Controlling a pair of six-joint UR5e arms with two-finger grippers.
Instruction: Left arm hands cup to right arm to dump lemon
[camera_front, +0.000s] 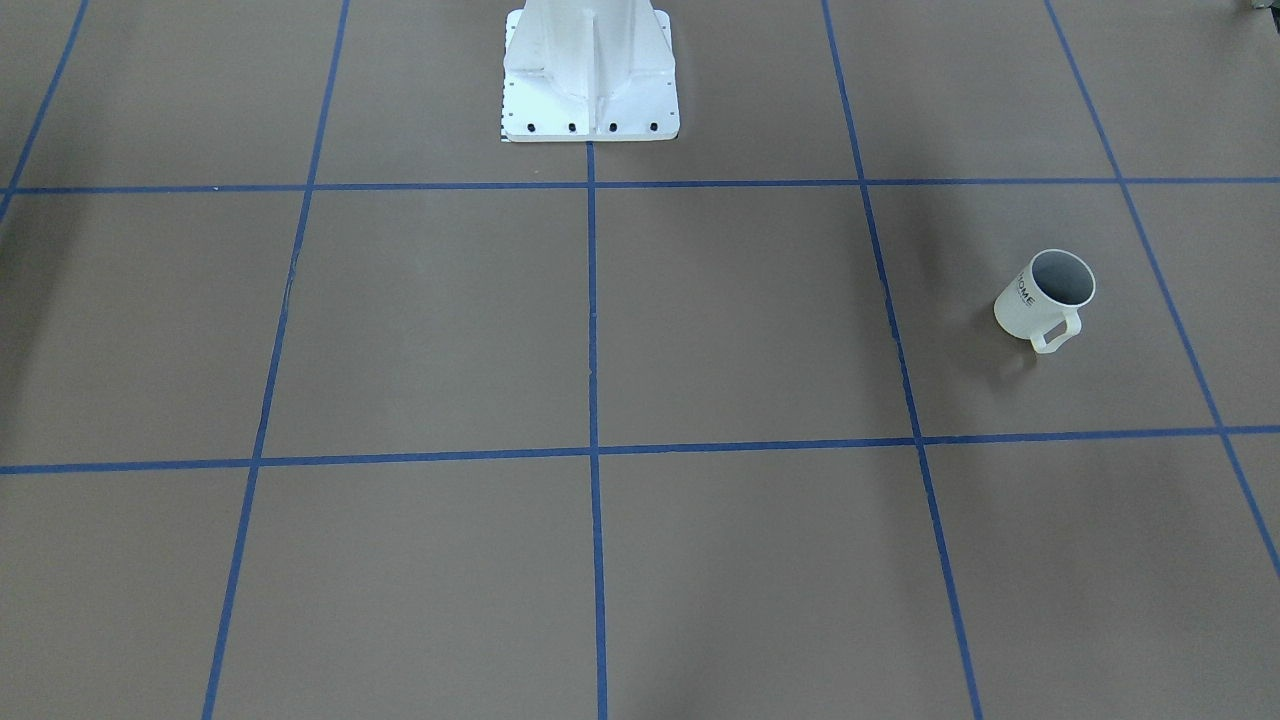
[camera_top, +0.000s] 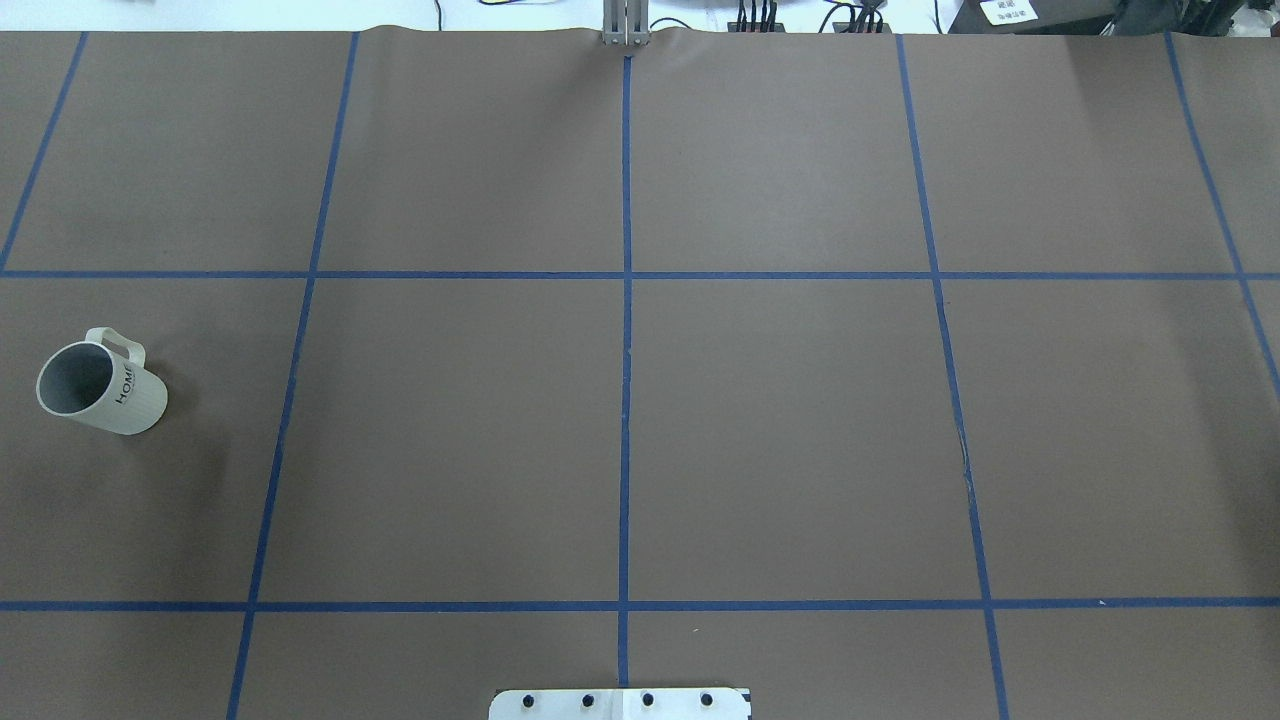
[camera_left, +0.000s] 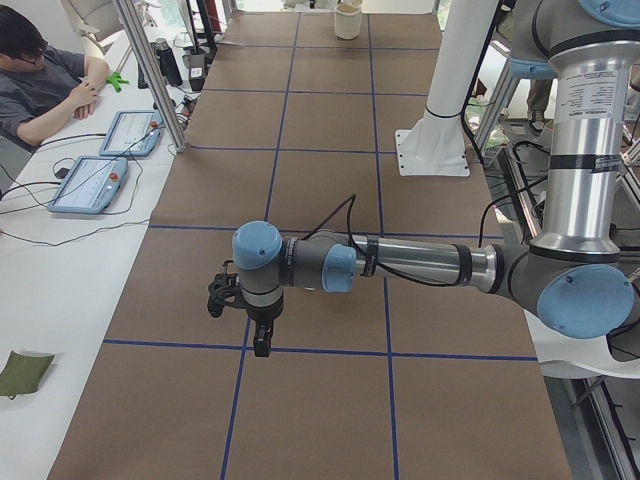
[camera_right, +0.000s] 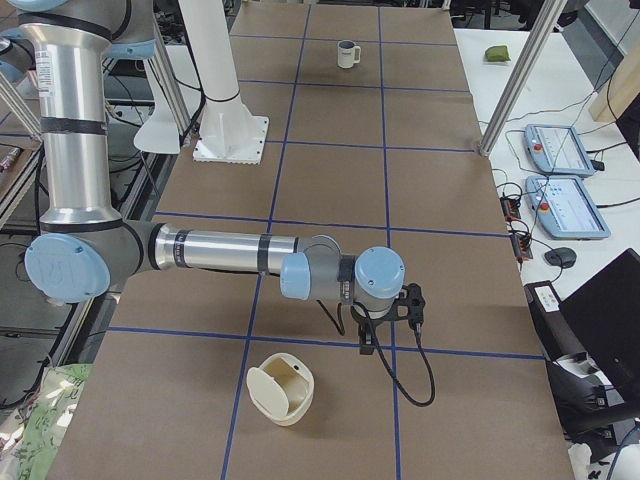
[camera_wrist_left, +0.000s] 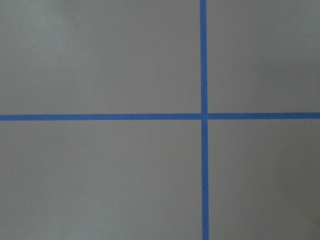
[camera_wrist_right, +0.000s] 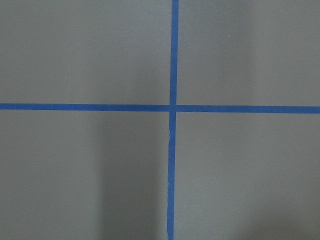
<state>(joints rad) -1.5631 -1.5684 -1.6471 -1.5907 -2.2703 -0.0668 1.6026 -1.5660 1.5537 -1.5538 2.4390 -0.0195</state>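
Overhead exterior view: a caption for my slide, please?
White HOME cup upright near the left edge of the blue-taped brown table.

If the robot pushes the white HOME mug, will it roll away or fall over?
It would probably slide, not roll: the mug stands upright on its bottom on the smooth table. A push up high might tip it. It looks hard and stiff, so its squarish handle should not bend when gripped.
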